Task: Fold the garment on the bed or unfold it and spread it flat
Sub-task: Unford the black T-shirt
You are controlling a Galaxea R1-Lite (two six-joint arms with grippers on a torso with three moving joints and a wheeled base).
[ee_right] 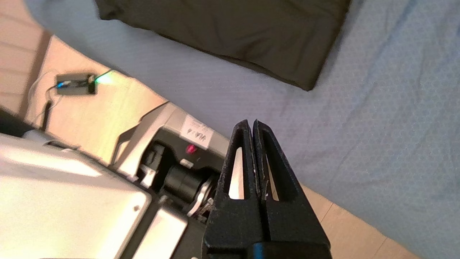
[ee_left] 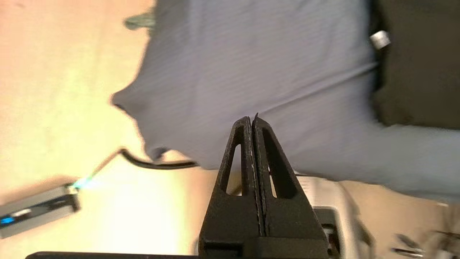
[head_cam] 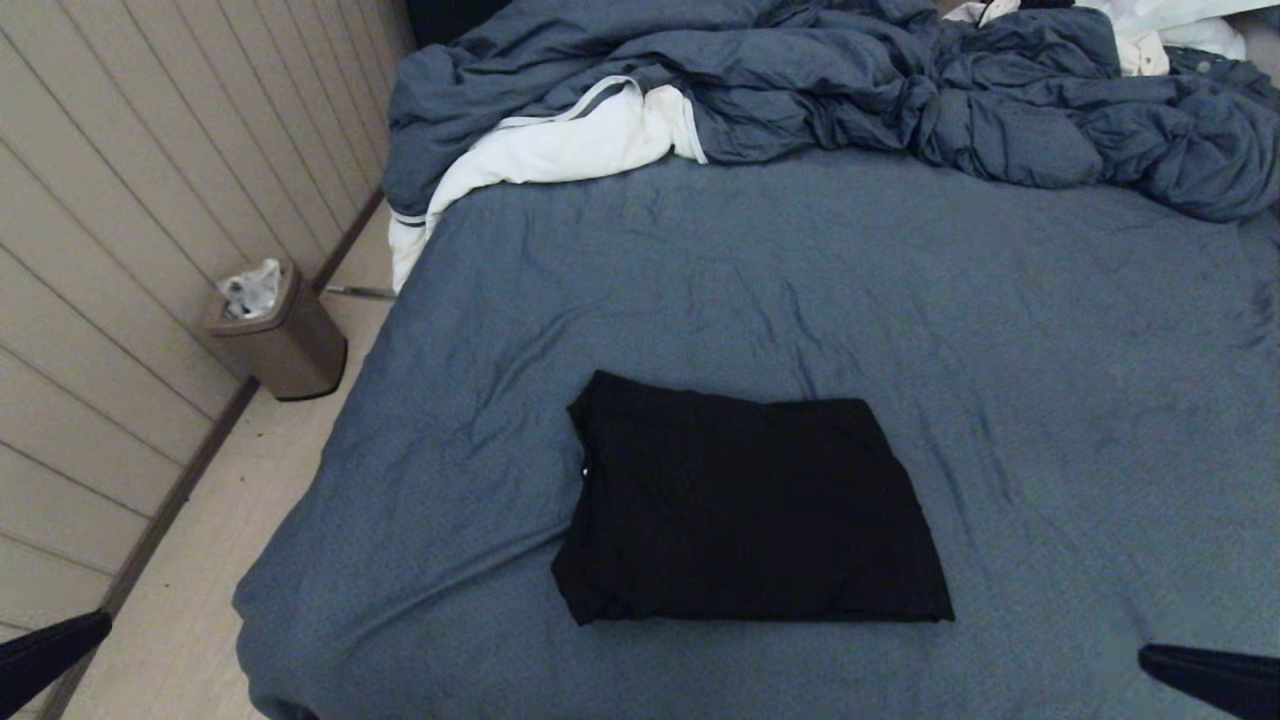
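The bed [head_cam: 1000, 330] is covered by a blue-grey woven sheet, lightly creased. The garment [head_cam: 745, 500], matte black and folded into a rough rectangle, is laid toward six o'clock; no lettering is shown. The left end effector [ee_left: 252, 120] and right end effector [ee_right: 250, 124] are pressed closed, holding nothing.

Shirt [head_cam: 750, 510]: matt black cloth. Bed [head_cam: 1050, 350]: finely textured blue-grey cloth sheet. Bin [head_cam: 280, 335], left: smooth satin finish.

duvet [head_cam: 900, 90] rumpled, far end | white cloth [head_cam: 560, 150] | bin [head_cam: 280, 335] floor
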